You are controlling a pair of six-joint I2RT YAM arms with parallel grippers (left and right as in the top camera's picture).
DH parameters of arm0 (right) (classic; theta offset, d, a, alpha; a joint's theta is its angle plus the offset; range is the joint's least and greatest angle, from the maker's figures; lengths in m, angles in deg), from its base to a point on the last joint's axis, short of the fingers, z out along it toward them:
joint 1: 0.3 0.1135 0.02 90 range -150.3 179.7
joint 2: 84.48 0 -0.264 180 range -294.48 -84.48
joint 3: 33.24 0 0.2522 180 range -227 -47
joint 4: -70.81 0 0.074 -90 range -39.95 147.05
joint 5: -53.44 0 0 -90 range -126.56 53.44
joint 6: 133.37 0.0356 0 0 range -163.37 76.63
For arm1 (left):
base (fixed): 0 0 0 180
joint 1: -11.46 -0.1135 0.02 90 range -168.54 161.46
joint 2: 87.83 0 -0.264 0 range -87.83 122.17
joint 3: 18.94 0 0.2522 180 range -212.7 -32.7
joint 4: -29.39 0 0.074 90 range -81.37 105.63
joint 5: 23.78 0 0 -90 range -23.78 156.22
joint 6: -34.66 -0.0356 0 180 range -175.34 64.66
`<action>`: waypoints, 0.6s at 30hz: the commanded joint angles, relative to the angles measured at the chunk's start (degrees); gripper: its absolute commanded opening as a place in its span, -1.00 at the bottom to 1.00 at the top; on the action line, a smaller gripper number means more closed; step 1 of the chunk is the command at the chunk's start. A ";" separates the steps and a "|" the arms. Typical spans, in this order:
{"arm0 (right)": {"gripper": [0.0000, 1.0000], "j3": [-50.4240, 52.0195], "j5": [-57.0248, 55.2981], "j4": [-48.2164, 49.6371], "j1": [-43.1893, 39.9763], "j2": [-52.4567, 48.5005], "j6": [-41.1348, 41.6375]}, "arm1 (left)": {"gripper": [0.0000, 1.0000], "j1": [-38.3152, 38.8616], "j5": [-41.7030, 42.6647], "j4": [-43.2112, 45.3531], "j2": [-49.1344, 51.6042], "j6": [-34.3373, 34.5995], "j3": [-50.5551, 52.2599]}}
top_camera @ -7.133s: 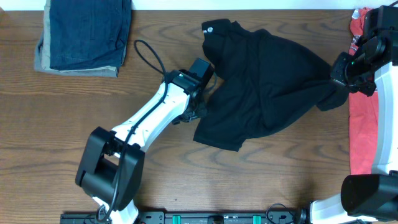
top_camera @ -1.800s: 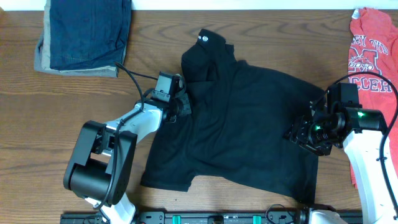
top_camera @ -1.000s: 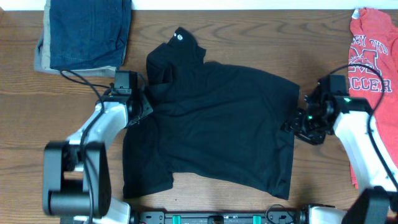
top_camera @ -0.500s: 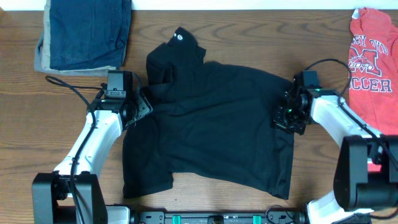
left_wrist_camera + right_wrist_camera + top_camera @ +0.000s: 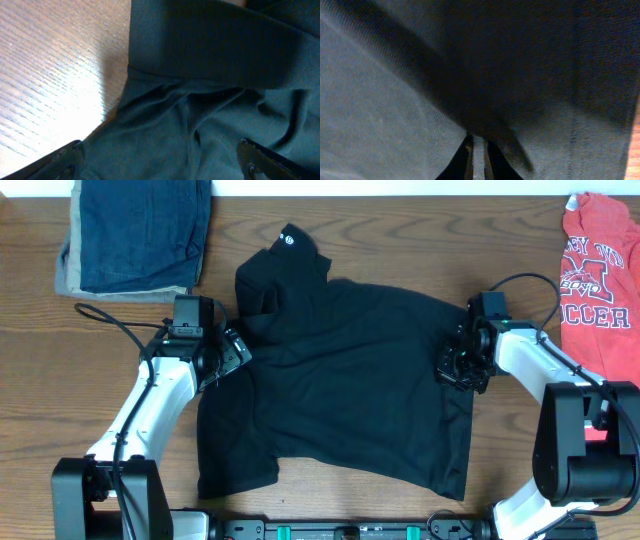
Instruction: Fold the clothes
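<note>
The black shirt (image 5: 350,380) lies spread out in the middle of the table, its small white round logo (image 5: 288,240) at the far left corner. My left gripper (image 5: 226,352) is at the shirt's left edge. In the left wrist view its fingers (image 5: 160,152) are wide apart over rumpled black fabric (image 5: 215,60) and hold nothing. My right gripper (image 5: 452,368) is at the shirt's right edge. In the right wrist view its fingers (image 5: 476,147) are close together, pinching a thin fold of the fabric (image 5: 380,100). The white inner tag is hidden.
A blue denim and tan stack (image 5: 135,235) sits at the far left corner. A red printed T-shirt (image 5: 595,270) lies along the right edge. Bare wooden table (image 5: 100,400) shows left of the shirt and in the left wrist view (image 5: 50,75).
The shirt was dragged left and spread flat, then stayed still. In the last half second my left gripper's fingers have spread apart at the shirt's left edge. The right gripper has moved down to the shirt.
</note>
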 commanded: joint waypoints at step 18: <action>-0.96 -18.95 -10.88 -11.37 -12.76 -3.45 -1.84 | 0.96 0.76 3.74 -0.13 0.09 -0.37 0.17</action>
